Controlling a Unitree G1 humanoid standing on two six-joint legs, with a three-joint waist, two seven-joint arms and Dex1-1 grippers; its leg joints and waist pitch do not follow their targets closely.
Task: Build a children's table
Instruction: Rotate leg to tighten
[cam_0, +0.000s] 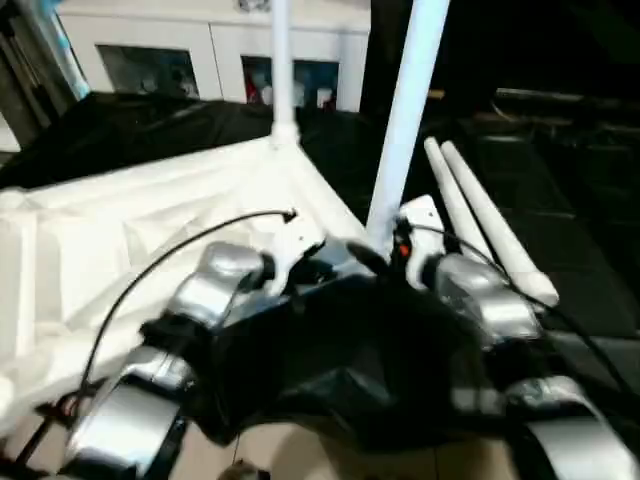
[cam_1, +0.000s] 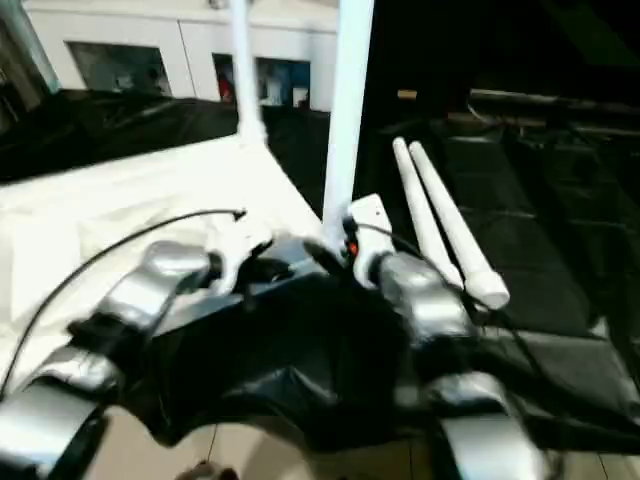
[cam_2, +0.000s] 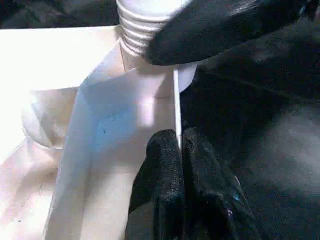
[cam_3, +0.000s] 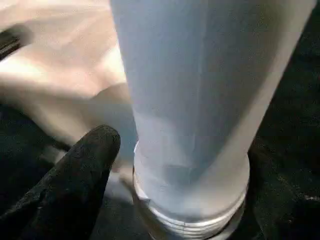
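**Two legs up, two still loose**

Tabletop (cam_0: 150, 215) lies underside up on black sheeting (cam_0: 150, 125), ribs showing. Far leg (cam_0: 282, 60) stands upright in the far corner socket, apparently seated. Near leg (cam_0: 405, 110) stands in the near right corner; threads at its base still show above the socket in the wrist views, so I judge it not fully screwed home. Two spare legs (cam_0: 490, 225) lie side by side on the sheeting, just beyond the tabletop's right edge, untouched.

Left gripper (cam_2: 179, 165) is closed, fingers pinching the thin rim of the tabletop near that corner. Right gripper (cam_3: 165, 165): one finger (cam_3: 80, 170) stands apart from the near leg; jaws look spread, holding nothing.

Left to do: finish this leg, fit two more, turn the table over.
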